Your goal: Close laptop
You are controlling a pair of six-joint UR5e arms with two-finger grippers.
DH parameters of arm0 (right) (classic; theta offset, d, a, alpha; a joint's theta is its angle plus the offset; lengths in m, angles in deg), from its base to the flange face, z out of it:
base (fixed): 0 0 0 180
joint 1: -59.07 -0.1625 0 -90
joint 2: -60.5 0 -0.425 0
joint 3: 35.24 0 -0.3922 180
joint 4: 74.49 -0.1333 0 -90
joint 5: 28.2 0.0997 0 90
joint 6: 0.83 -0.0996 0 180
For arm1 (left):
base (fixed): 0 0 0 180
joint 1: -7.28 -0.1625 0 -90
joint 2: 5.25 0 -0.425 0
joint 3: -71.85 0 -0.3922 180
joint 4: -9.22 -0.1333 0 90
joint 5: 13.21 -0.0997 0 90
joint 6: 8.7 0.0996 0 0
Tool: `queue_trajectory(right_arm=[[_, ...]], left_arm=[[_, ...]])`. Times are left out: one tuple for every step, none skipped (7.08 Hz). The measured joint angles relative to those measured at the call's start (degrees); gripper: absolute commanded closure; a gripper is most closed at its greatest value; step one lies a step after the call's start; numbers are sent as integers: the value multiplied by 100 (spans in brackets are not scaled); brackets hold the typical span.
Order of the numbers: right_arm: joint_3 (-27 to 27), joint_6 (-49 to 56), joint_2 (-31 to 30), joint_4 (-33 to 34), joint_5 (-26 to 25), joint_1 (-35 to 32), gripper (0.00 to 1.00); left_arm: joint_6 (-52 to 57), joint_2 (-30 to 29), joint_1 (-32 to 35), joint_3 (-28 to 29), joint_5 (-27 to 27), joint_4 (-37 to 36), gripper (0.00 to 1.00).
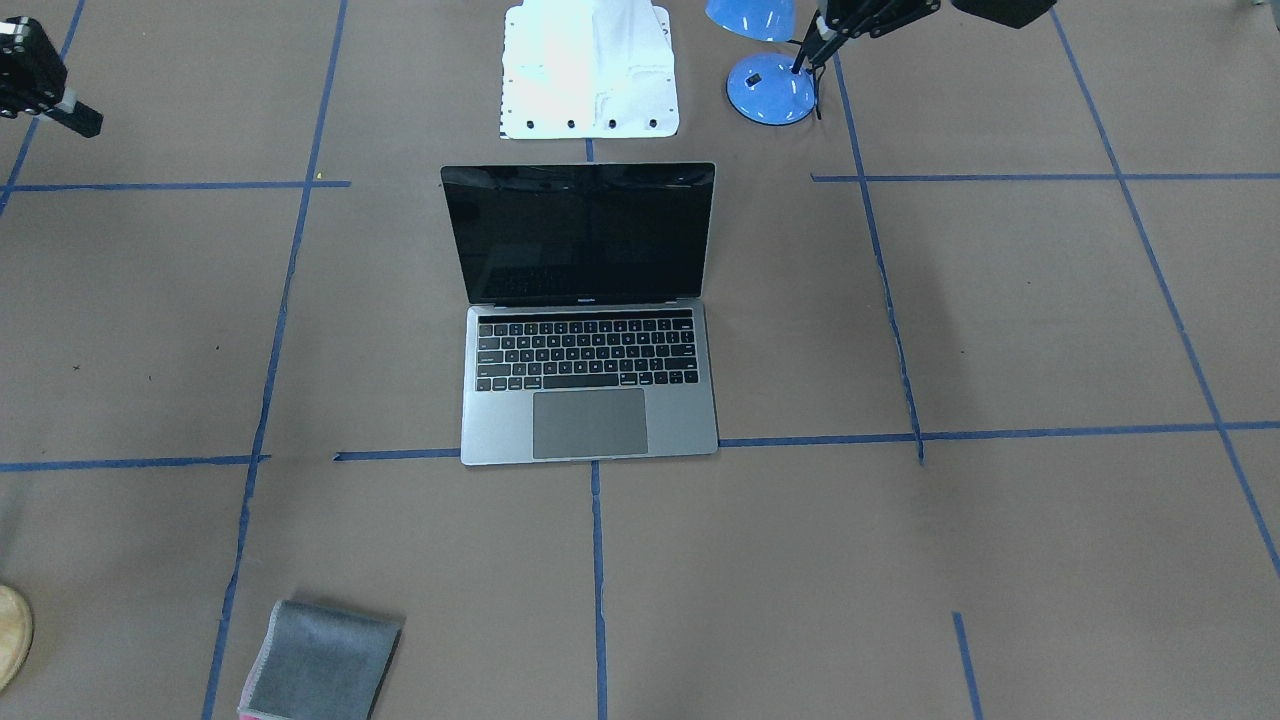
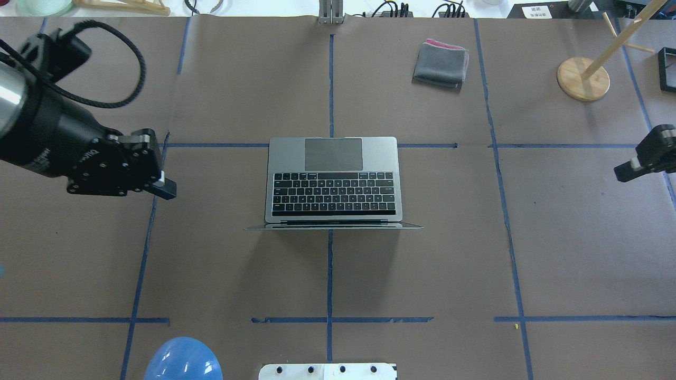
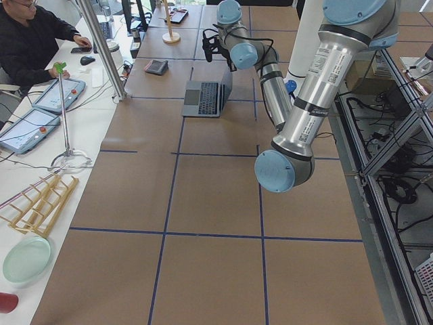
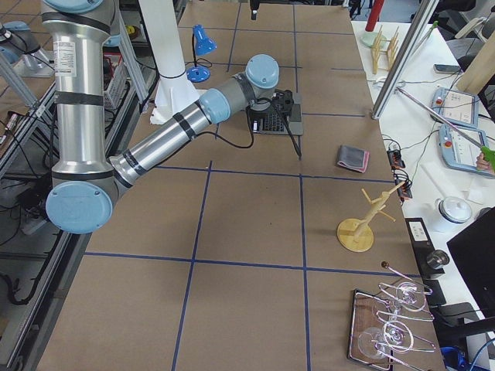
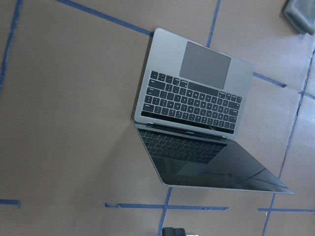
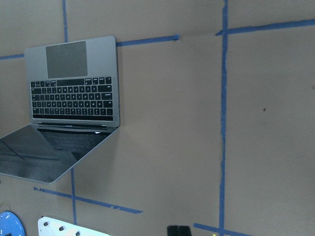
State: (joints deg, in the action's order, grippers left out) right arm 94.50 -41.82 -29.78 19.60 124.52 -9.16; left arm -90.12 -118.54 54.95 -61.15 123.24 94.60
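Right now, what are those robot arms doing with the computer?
Nothing is touching it. The laptop sits open in the middle of the table, with its screen standing up. The left gripper hovers off to one side of it and the right gripper off to the other. Both look shut and hold nothing. The job is to close the lid, and that is not yet done.
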Motion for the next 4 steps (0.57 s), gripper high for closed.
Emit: queue_trajectory(right_arm=[[67,-746,107,-508,-258,554,99],[47,-1687,234,-1304,-796,1303,98],[-2,-2574,417,-1961,-1487,2090,98],[-34,-3215,604,-2331,-2282,2885,98]], left_arm=[[-137,-155,-440,37,-343,0,98],[-334,-317,-835,114,-660,3,98],[-516,-437,-1118,195,-906,7,98],[-638,-516,-1346,264,-1123,11,98]])
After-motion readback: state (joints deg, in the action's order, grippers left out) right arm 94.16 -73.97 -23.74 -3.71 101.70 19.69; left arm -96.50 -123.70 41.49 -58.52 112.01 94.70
